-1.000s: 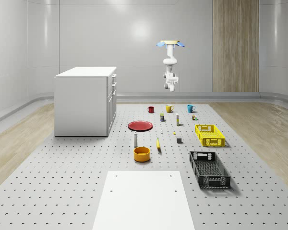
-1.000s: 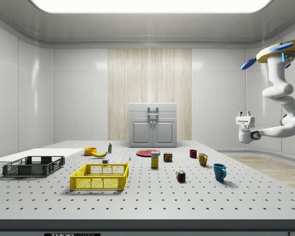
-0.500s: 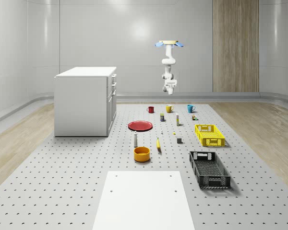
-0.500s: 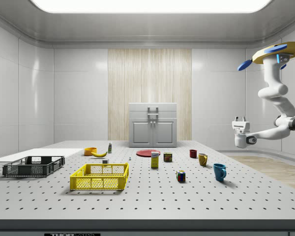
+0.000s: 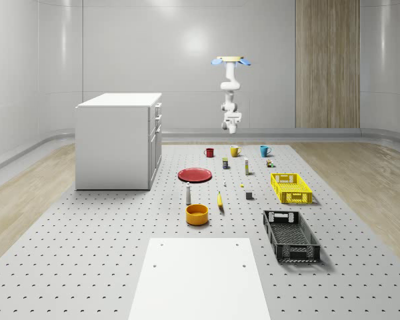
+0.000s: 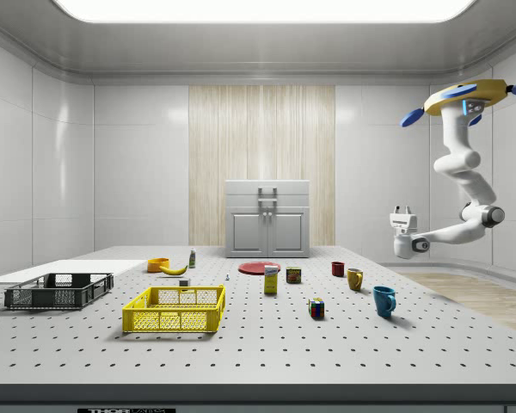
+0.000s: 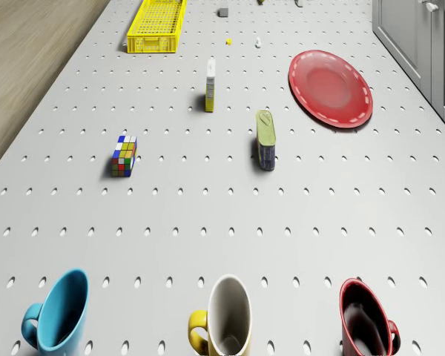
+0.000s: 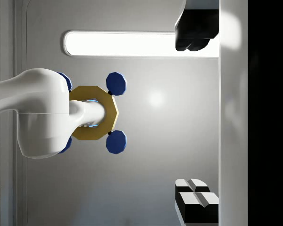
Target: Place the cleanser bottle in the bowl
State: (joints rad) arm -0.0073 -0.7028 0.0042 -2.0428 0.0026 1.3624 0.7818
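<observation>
Bottle (image 5: 188, 194) stands upright, cap up, label too small to read; bowl (image 5: 197, 214) at its 5 o'clock. Drone (image 6: 466, 90) hovers beyond the mugs (image 5: 235, 151), gripper (image 6: 402, 209) released.

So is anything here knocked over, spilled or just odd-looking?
Nothing is spilled or broken. One oddity: the gripper points up at the ceiling while the drone hovers high near the mugs, far from the cleanser bottle.

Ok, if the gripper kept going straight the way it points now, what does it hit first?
Probably only the ceiling near the light panel. The gripper points upward, off to one side of the hovering drone, with nothing visible between.
</observation>
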